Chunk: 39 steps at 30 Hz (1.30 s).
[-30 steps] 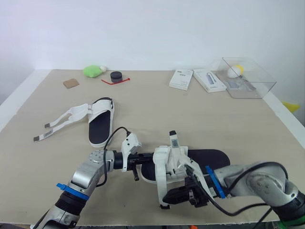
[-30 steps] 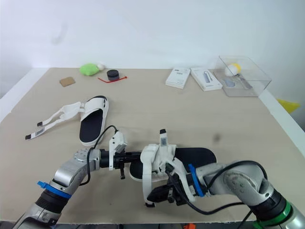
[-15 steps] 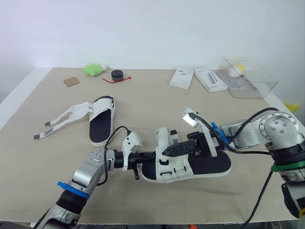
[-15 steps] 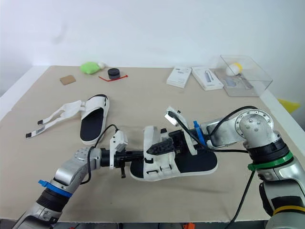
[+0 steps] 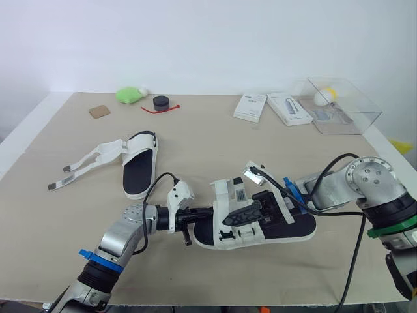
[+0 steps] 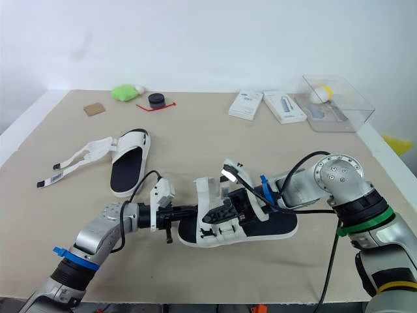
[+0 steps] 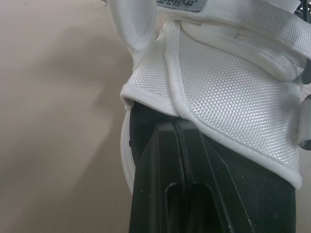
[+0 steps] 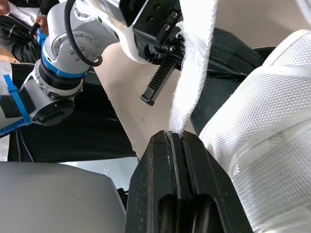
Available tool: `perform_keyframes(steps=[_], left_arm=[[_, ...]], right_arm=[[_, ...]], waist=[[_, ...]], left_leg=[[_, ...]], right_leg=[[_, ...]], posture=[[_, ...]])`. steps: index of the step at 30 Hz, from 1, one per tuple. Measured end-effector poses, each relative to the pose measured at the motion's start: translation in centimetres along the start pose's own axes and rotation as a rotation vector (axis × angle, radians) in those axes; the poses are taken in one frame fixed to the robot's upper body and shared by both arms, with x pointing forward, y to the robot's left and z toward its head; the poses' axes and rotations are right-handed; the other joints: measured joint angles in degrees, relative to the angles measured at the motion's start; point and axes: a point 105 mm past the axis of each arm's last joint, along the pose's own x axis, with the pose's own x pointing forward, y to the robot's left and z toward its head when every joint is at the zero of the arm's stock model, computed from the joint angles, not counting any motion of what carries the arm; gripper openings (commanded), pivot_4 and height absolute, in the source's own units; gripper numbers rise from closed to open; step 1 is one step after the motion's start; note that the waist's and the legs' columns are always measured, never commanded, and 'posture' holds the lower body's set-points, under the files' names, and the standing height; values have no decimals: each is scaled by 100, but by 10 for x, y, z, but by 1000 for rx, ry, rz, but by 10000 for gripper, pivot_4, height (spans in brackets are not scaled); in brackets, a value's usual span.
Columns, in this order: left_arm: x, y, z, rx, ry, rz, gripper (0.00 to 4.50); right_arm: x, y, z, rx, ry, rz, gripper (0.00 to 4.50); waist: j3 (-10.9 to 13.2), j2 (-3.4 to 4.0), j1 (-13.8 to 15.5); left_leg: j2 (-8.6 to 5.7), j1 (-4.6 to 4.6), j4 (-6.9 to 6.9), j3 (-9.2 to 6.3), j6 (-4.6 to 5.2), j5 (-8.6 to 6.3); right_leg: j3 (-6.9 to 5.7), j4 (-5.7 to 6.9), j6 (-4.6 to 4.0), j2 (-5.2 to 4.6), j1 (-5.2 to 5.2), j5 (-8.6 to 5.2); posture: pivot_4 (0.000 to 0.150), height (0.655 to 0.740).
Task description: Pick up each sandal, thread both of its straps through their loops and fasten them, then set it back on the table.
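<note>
white-strapped sandal with black footbed [image 5: 287, 225] near front edge of worktop [image 5: 215, 150], long axis along that edge. left end effector [image 5: 203, 213] pressed together on its left-edge end. right end effector [image 5: 231, 215] reaches over footbed from right-edge side, pinching white woven strap [image 8: 194, 68]. right arm nearer strap: likely threads it, left steadies.

Eye views: right gripper [image 5: 244, 212] tips buried among near sandal [image 5: 294, 223] straps. Pinched strap [image 8: 194, 63] runs off the right wrist view's edge. Clear box [image 5: 345, 120] contents too small, possibly a ball.
</note>
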Motion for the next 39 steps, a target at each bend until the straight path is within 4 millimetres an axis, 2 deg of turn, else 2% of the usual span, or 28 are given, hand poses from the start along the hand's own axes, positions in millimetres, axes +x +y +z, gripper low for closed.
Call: perform_keyframes(steps=[9, 13, 21, 39], left_arm=[[0, 0, 0, 1, -3, 0, 0], [0, -1, 0, 1, -4, 0, 0], [0, -1, -1, 3, -6, -1, 0], [0, -1, -1, 9, -10, 1, 0]], right_arm=[[1, -9, 3, 28, -29, -45, 681], [3, -15, -4, 61, -9, -56, 681], [6, -11, -9, 58, 9, -30, 681], [5, -9, -3, 78, 11, 24, 681]], waist=[[-1, 2, 0], [-2, 5, 1], [-12, 5, 1], [-8, 10, 1]], left_leg=[[-1, -4, 0, -3, 0, 0], [-1, -8, 0, -4, 0, 0], [-2, -9, -1, -8, 0, 0], [-3, -18, -1, -9, 0, 0]], right_leg=[[0, 0, 0, -1, -1, 0], [1, 0, -1, -1, -2, 0], [-2, -1, -1, 0, -1, 0], [-2, -1, -1, 0, -12, 0]], posture=[[1500, 7400], [1500, 7400], [1500, 7400], [1500, 7400]])
